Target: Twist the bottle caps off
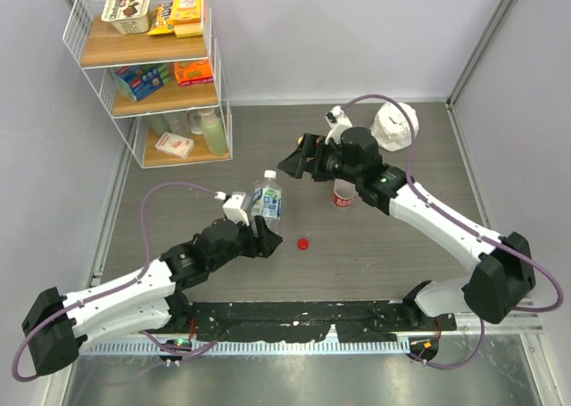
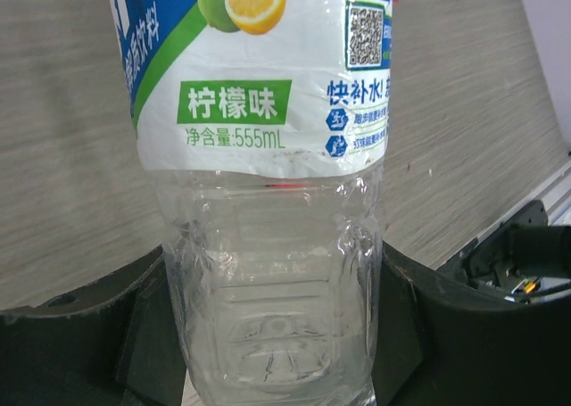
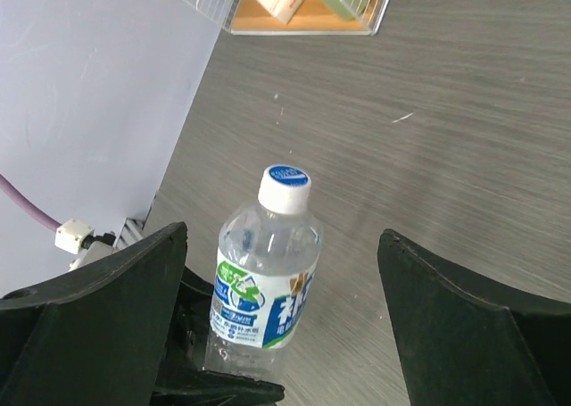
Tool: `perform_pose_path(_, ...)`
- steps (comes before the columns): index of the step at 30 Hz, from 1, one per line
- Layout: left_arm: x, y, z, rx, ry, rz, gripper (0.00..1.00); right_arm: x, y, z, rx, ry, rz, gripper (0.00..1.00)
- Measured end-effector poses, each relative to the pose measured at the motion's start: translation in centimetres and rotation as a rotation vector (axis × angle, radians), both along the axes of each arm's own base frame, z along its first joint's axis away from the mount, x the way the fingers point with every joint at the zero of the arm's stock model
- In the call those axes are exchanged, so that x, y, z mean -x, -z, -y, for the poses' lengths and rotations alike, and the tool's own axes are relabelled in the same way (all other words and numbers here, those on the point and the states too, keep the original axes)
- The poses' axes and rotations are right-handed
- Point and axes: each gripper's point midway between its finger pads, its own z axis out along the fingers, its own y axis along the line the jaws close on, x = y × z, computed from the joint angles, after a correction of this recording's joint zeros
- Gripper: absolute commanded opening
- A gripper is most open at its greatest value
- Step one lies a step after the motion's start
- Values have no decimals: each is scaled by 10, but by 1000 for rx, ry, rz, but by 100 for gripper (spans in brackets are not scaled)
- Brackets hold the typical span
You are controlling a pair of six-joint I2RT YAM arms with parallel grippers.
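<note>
My left gripper (image 1: 259, 232) is shut on the lower body of the clear bottle with the blue-white label (image 1: 266, 201) and holds it upright. In the left wrist view the bottle (image 2: 268, 156) fills the gap between the fingers (image 2: 89, 335). Its white cap (image 1: 269, 175) is on; the right wrist view also shows the cap (image 3: 285, 188). My right gripper (image 1: 299, 159) is open and empty, up and to the right of the cap, and its fingers (image 3: 482, 335) are wide apart. A red cap (image 1: 303, 243) lies loose on the table. The red-label bottle (image 1: 343, 194) stands under my right arm. A bit of yellow-orange shows behind my right gripper.
A white wire shelf (image 1: 147, 76) with boxes, snacks and bottles stands at the back left. A crumpled white object (image 1: 395, 125) lies at the back right. A black strip (image 1: 294, 319) runs along the near edge between the arm bases.
</note>
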Motion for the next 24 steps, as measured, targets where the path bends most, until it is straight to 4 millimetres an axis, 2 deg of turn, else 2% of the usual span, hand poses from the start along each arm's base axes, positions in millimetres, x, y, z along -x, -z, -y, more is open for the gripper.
perform_pose_path(5, 16, 20, -14, 10, 13, -25, 50, 5, 31, -33, 30, -79, -74, 92)
perform_pose_path(9, 23, 21, -17, 30, 25, -37, 49, 15, 51, -59, 57, -134, -119, 87)
perform_pose_path(12, 25, 16, -16, 51, 34, -32, 49, 17, 60, -69, 60, -148, -146, 81)
perform_pose_path(17, 27, 10, -14, 71, 50, -27, 49, 11, 70, -70, 63, -124, -178, 79)
perform_pose_path(19, 28, 10, -13, 72, 56, -29, 49, 9, 69, -69, 61, -109, -177, 74)
perform_pose_path(21, 29, 10, -13, 75, 62, -29, 50, 7, 67, -69, 57, -98, -175, 56)
perform_pose_path(24, 30, 11, -12, 75, 70, -33, 54, 5, 65, -70, 50, -93, -171, 40)
